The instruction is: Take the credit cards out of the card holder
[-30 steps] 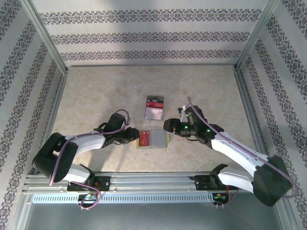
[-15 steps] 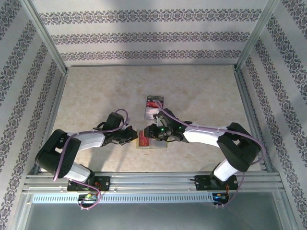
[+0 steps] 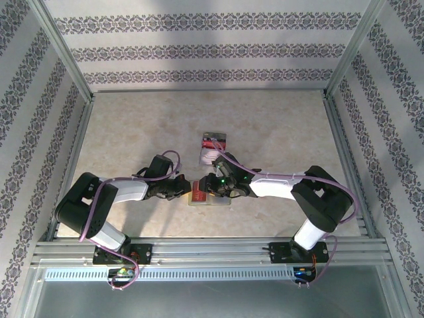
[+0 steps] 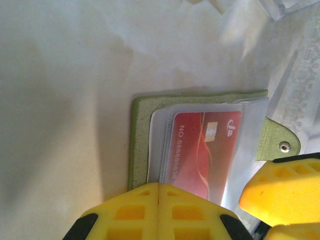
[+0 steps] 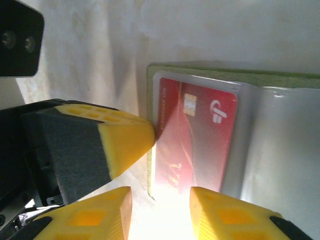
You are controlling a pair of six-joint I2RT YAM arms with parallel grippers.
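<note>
The olive-green card holder [image 3: 224,198] lies open on the table between both arms. A red credit card [image 4: 205,150] with a chip and a yellow mark sits in its translucent pocket [image 5: 195,135]. My left gripper [image 4: 158,186] is shut, and its yellow tips pinch the holder's left edge [image 3: 186,189]. My right gripper [image 5: 160,200] hangs over the card's near end [image 3: 211,187], its jaws apart and not touching the card. Glare hides the card's end between the right fingers [image 5: 227,215].
A clear tray [image 3: 213,147] with red-and-white contents lies just behind the holder. The holder's snap tab [image 4: 282,145] sticks out to one side. Patterned walls and metal rails enclose the table [image 3: 132,132], with bare surface to the left, right and back.
My right arm swung left from beside the holder to over it, its jaws narrowing. My left gripper closed on the holder's left edge.
</note>
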